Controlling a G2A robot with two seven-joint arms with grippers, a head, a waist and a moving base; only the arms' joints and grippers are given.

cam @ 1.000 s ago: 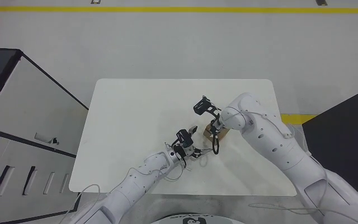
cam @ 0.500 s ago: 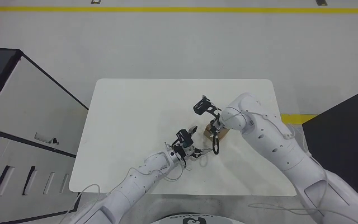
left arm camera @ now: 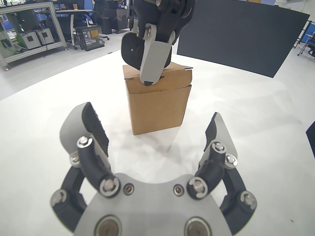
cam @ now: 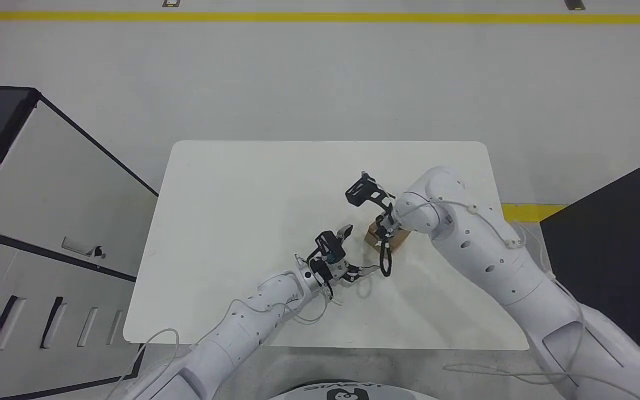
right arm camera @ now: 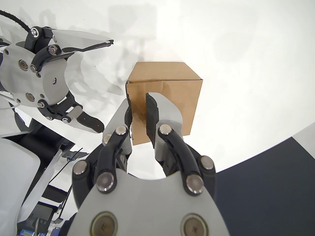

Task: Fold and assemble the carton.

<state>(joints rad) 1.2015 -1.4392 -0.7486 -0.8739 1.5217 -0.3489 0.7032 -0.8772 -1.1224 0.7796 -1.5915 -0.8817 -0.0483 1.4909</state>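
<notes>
Nothing moved; right fingers (right arm camera: 150, 114) seemingly pinch carton (right arm camera: 177, 99) flap.

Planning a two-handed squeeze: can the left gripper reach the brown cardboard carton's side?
Probably yes: the open left gripper faces the brown cardboard carton, nothing between; the right gripper pinches only its top.

Bright overhead light; table (right arm camera: 221, 25) glares, perhaps overexposed; faint shadow beside carton (left arm camera: 157, 104); edges bulge.
</notes>
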